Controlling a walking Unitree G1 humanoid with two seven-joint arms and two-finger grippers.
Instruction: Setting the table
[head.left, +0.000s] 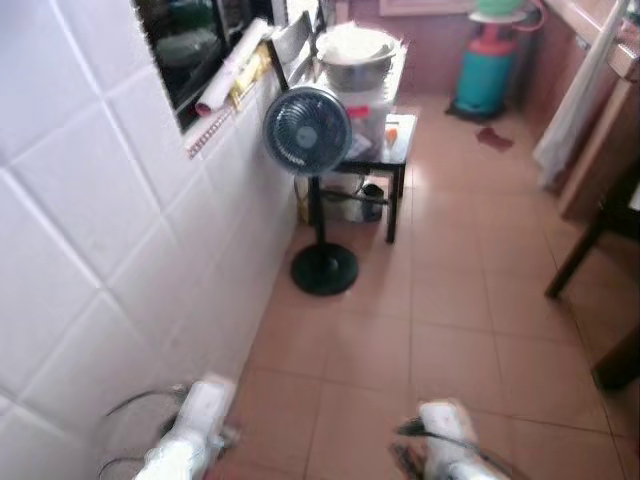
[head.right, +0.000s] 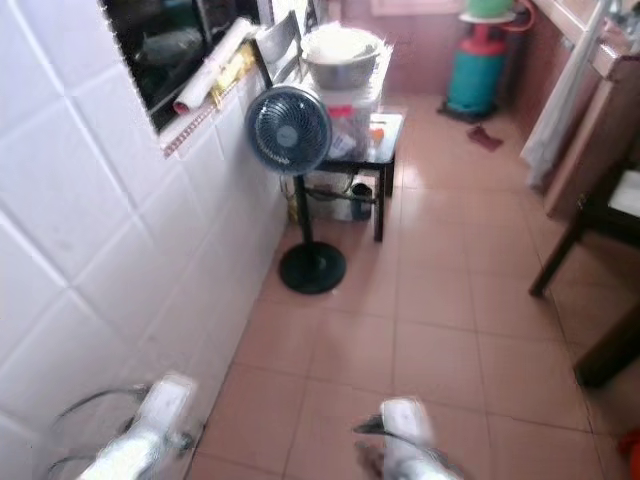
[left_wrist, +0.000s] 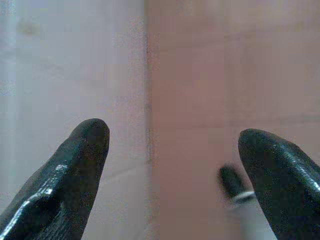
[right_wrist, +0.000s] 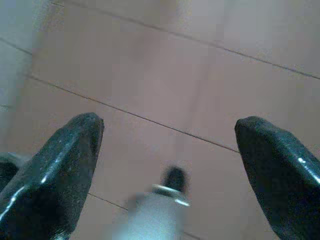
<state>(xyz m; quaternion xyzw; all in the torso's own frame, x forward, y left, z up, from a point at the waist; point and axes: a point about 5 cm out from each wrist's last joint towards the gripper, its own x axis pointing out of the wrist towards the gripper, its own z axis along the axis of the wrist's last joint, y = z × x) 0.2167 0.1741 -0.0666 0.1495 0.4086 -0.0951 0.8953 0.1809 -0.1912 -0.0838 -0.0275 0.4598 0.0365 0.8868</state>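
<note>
A tiled corridor is seen, slightly blurred. Both the left gripper (left_wrist: 170, 165) and right gripper (right_wrist: 167, 150) are spread, empty. Probably walking; tableware must be found, perhaps past the fan (head.left: 307, 131).

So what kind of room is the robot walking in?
Probably a narrow kitchen passage in a home: a big metal pot sits on a plastic box on a black chair, a gas cylinder stands at the far end, and a standing fan is beside the white tiled wall.
</note>
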